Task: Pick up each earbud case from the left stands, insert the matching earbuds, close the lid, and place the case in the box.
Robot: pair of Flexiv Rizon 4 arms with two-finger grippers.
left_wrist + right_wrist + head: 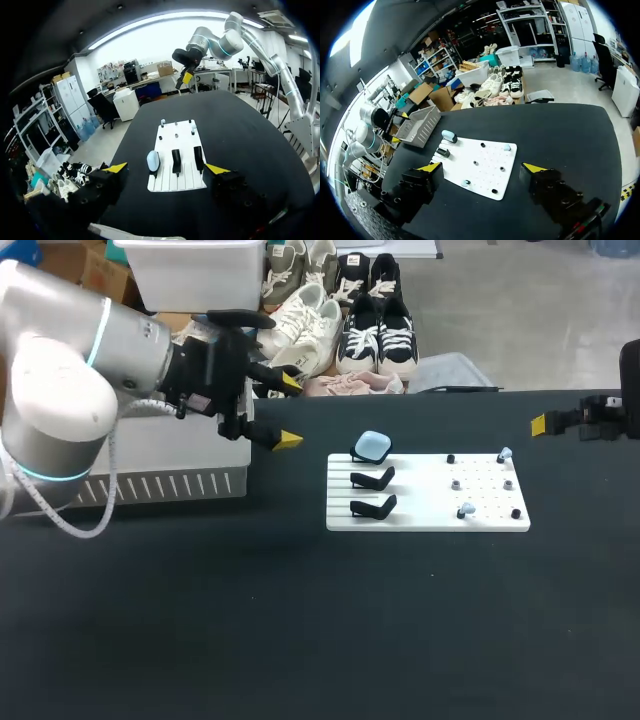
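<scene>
A light blue earbud case (372,447) sits on the far one of three black stands at the left end of a white board (428,520). The other two stands (373,478) (373,507) are empty. Two light blue earbuds (505,454) (465,510) stand on pegs at the board's right end. My left gripper (288,412) hovers open, left of the board; in its wrist view the gripper (166,168) faces the case (153,161). My right gripper (560,423) hangs open at the table's right edge, and from its wrist the board (485,172) and case (449,135) lie ahead.
A white slatted box (170,475) stands at the table's back left, behind my left arm. Small black and grey pegs (456,483) dot the board's right half.
</scene>
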